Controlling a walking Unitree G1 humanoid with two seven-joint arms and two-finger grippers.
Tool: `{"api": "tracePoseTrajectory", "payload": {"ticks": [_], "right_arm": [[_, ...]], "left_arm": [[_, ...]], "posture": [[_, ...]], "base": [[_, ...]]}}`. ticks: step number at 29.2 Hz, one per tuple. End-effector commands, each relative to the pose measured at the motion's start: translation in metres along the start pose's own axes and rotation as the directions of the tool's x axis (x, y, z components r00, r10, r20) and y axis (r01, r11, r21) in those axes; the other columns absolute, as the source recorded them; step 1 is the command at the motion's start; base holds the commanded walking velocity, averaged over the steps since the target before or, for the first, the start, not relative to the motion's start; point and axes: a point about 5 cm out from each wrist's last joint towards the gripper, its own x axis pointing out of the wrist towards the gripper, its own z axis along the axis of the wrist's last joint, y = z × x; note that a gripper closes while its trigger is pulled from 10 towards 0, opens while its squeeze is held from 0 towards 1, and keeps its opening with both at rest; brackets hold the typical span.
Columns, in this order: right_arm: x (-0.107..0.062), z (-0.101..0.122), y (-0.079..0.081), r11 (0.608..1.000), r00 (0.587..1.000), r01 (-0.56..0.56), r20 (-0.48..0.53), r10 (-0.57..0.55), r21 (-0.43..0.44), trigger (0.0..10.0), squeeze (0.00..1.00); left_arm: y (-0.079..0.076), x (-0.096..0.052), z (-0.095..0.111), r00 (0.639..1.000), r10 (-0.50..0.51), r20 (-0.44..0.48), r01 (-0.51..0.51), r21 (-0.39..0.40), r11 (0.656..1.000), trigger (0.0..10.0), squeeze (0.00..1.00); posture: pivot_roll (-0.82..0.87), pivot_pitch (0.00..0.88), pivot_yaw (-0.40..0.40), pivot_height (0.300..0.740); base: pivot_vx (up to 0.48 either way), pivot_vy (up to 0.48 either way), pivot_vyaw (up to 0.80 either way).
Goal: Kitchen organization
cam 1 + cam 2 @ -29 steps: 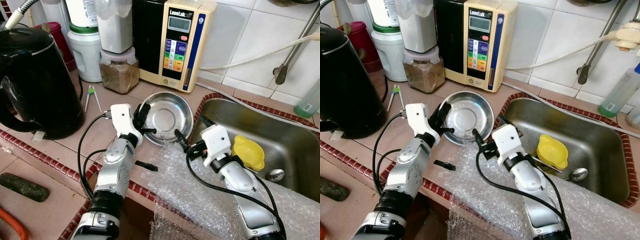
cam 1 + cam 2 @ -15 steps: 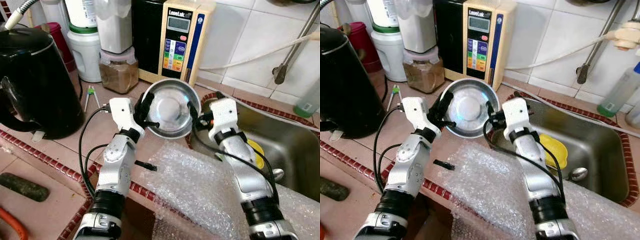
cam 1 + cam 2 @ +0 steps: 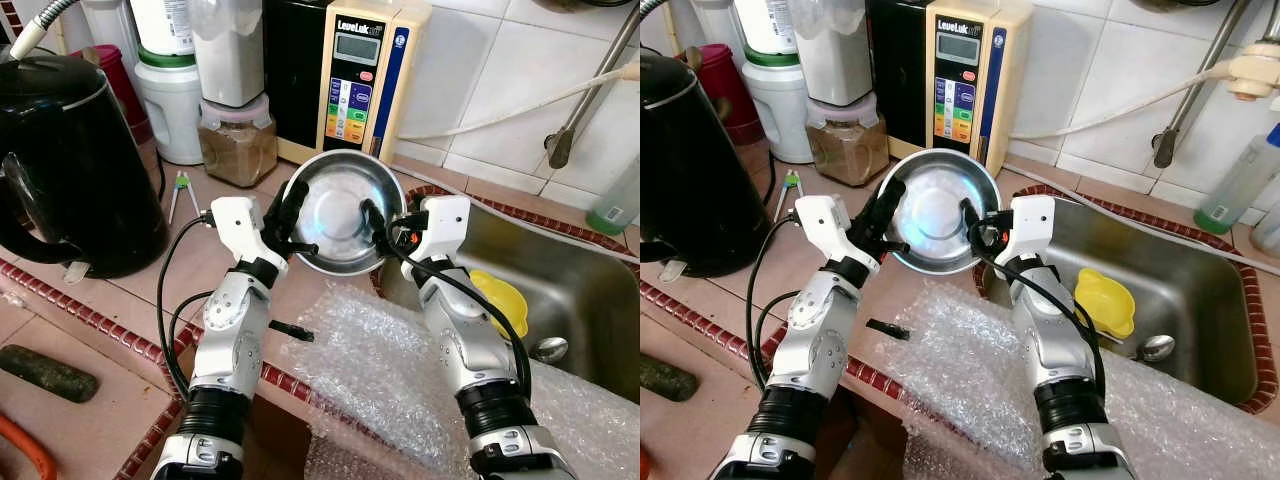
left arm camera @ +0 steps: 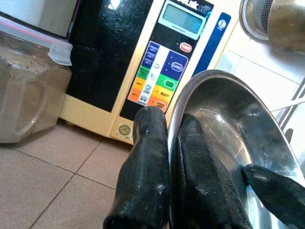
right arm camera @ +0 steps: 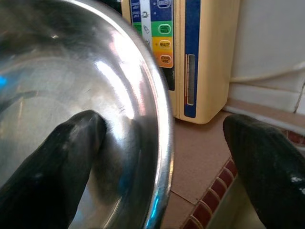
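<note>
Fingers of our left gripper stay pinched on the steel bowl, now lifted off the counter at frame centre. Our right gripper has swung in, spread astride the opposite rim, not yet clamped: a handover looks close.

black kettle cropped at left edge

Both silver arms are raised and bent inward toward each other. The left gripper has its two fingers pinched on a rim. The right gripper has its fingers spread wide, one either side of the same rim.
</note>
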Motion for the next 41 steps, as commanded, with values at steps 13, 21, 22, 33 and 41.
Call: {"api": "tracePoseTrajectory", "payload": {"ticks": [13,21,22,33,41], "right_arm": [[-0.002,-0.025,0.013,0.991,0.975,-0.123,-0.183,0.129,0.046,0.0,0.00],[0.004,-0.025,0.000,0.999,0.964,-0.005,-0.267,0.017,0.044,0.0,0.00],[0.004,-0.025,-0.001,0.999,0.961,0.010,-0.275,0.003,0.046,0.0,0.00],[-0.003,-0.029,-0.006,0.996,0.949,0.048,-0.315,-0.024,0.069,0.0,0.00],[-0.005,-0.030,-0.005,0.996,0.945,0.053,-0.327,-0.027,0.070,0.0,0.00]], "left_arm": [[-0.030,0.008,0.010,0.984,-0.166,0.064,0.166,-0.004,0.986,0.0,0.00],[-0.033,0.007,0.010,0.981,-0.179,0.070,0.179,0.000,0.984,0.0,0.00],[-0.033,0.007,0.010,0.981,-0.179,0.070,0.179,0.001,0.984,0.0,0.00],[-0.035,0.005,0.009,0.975,-0.214,0.058,0.212,0.031,0.977,0.0,0.00],[-0.042,0.004,0.010,0.965,-0.252,0.067,0.249,0.048,0.967,0.0,0.00]], "posture": [[0.14,0.000,-0.053,0.740],[0.14,0.000,-0.056,0.740],[0.14,0.000,-0.057,0.740],[0.13,0.000,-0.050,0.740],[0.13,0.000,-0.050,0.740]], "base": [[0.000,0.000,0.00],[0.000,0.000,0.00],[0.000,0.000,0.00],[0.000,0.000,0.00],[0.000,0.000,0.00]]}}
